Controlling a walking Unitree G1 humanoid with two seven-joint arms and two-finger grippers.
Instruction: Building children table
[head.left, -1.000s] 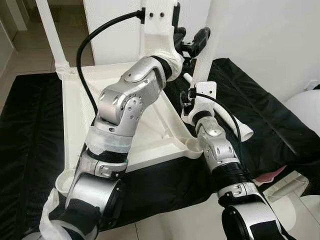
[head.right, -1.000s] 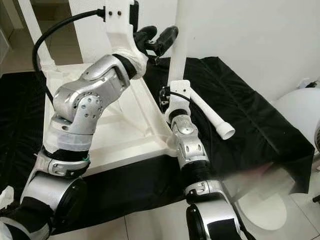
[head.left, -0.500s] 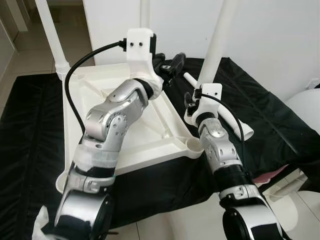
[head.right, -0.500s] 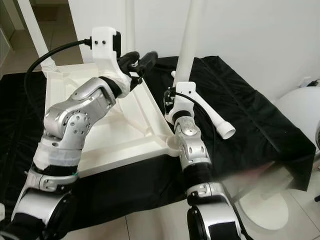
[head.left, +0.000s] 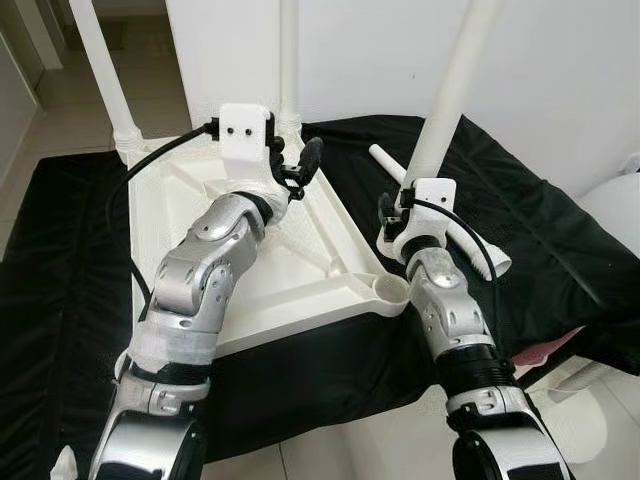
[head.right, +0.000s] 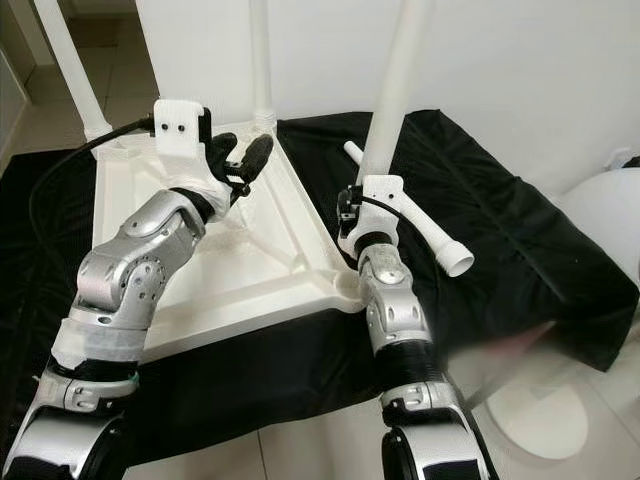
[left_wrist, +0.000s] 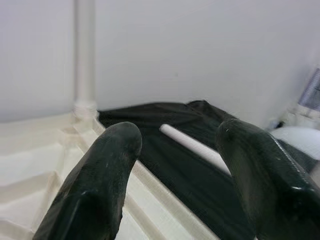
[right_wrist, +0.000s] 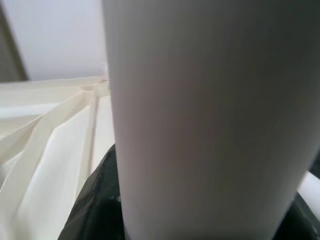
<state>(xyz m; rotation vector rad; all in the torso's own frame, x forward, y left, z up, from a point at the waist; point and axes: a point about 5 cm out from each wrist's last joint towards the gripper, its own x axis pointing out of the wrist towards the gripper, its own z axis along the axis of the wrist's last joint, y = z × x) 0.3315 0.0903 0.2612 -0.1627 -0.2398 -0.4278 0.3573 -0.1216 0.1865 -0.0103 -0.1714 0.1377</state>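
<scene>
right gripper (head.left: 392, 212) sits nearest, just beyond the near right corner of the upturned white tabletop (head.left: 210, 300), its fingers clamped round a white leg (head.left: 455, 95) that rises tilted, leaning to the right. its wrist view has that leg (right_wrist: 200, 120) pressed up close. the tabletop lies underside up on a black cloth (head.left: 560, 250). left gripper (head.left: 298, 168) hovers over the tabletop's far right part, fingers (left_wrist: 100, 175) spread wide with nothing between them — the rim below. another leg (head.left: 470, 240) lies loose on the cloth, just beside the right arm. two more legs — one (head.left: 100, 70) at the far left corner, one (head.left: 289, 60) at the far right — stand upright against the wall (head.left: 560, 60).
</scene>
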